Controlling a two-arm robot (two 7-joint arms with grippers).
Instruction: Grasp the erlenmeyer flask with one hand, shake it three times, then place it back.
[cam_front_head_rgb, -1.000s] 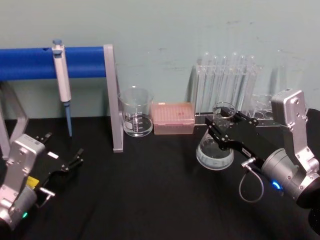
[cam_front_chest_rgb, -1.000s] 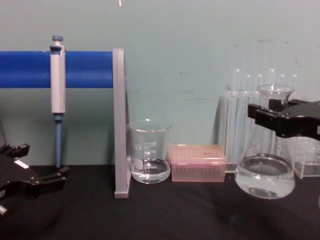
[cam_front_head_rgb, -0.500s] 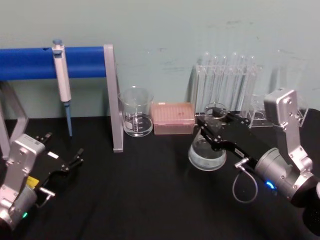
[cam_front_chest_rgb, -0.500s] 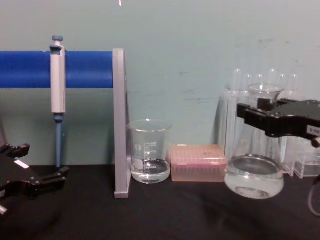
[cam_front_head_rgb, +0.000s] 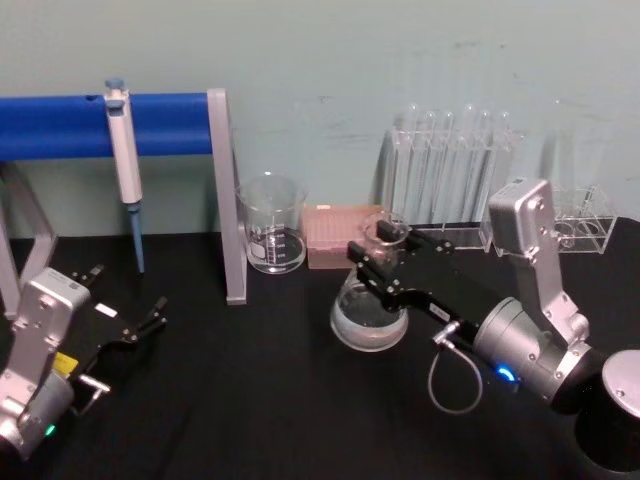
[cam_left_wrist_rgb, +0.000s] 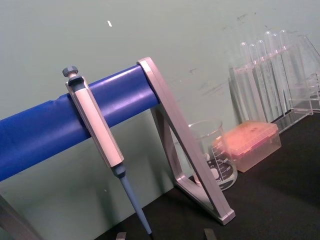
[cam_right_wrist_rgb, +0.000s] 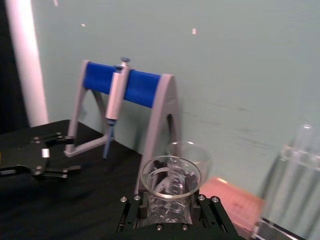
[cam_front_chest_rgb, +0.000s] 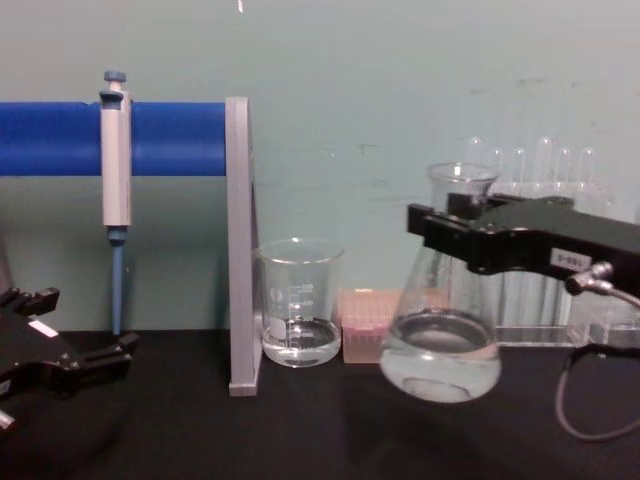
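Right gripper (cam_front_head_rgb: 378, 258) is clamping flask (cam_front_head_rgb: 368, 318) neck, apparently mid-shake; next swing needs steady grip. Left gripper (cam_front_head_rgb: 128, 290) is idling leftward, fingers spread.

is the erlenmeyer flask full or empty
Partly full: clear liquid only in the wide bottom of the erlenmeyer flask, held by the right gripper.

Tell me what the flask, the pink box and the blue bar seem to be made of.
The erlenmeyer flask, held at its neck by the right gripper: looks like clear glass, glossy; you see through it, with liquid inside. The pink box: probably translucent plastic, slightly frosted. The blue bar: smooth with a soft sheen, plastic or painted metal; cannot tell which. The left gripper sits parked, low left.
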